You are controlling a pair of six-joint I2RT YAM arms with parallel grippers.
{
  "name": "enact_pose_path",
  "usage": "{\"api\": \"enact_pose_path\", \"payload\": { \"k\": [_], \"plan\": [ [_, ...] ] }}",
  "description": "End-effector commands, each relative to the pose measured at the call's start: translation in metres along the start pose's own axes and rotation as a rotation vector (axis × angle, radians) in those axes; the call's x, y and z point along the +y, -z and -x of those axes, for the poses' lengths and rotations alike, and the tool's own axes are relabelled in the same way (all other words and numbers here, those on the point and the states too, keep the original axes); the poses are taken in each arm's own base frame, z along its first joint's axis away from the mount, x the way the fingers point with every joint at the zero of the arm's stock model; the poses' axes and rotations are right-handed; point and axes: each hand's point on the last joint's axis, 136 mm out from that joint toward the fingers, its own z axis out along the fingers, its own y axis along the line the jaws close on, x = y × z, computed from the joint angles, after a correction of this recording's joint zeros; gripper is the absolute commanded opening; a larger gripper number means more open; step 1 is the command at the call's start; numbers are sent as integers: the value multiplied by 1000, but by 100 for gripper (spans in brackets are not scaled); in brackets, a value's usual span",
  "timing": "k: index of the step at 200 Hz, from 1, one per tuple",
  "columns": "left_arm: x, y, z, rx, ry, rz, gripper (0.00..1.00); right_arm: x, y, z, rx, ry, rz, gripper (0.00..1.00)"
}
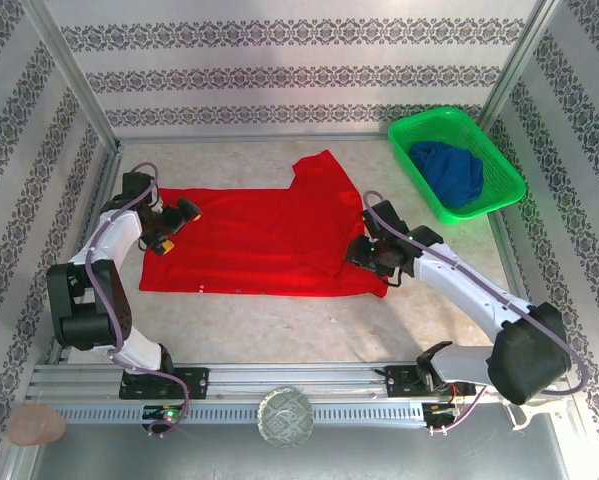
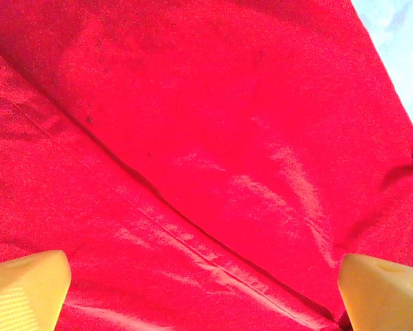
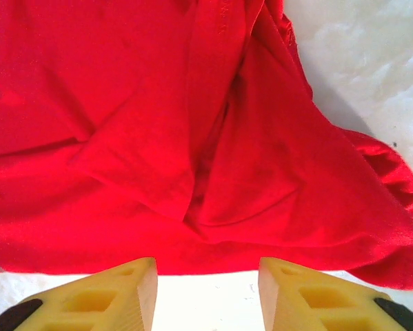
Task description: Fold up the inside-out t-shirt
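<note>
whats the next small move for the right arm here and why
Likely ease the right gripper forward until its open jaws straddle the near edge of the bright red cloth t-shirt: they stand apart over bare table, the edge just ahead, while the left gripper hovers open over its other end.

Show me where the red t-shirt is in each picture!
Top external: the red t-shirt lies spread mid-table, between the left gripper and the right gripper.
Left wrist: the red t-shirt lies under the open left gripper, a seam crossing it diagonally.
Right wrist: the red t-shirt is bunched just ahead of the right gripper.
Shared landmark: the pale table beside the shirt's edge.
</note>
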Motion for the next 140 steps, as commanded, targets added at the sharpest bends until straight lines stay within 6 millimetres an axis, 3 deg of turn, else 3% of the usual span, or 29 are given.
{"api": "enact_pose_path", "payload": {
  "k": [1,36,76,107,140],
  "plan": [
    [2,7,-6,18,-4,-1,100,11,-17,2,0,-59,32,41],
    [1,1,-4,32,0,-6,100,36,-43,0,47,-31,37,37],
    [-5,-1,1,34,-3,-21,100,38,-69,1,64,-33,-24,37],
    [-9,-2,4,36,-3,-33,100,32,-75,0,71,-46,-66,38],
    [-15,0,8,33,-3,-52,100,19,-66,-3,40,-67,-114,39]
  ]
}}
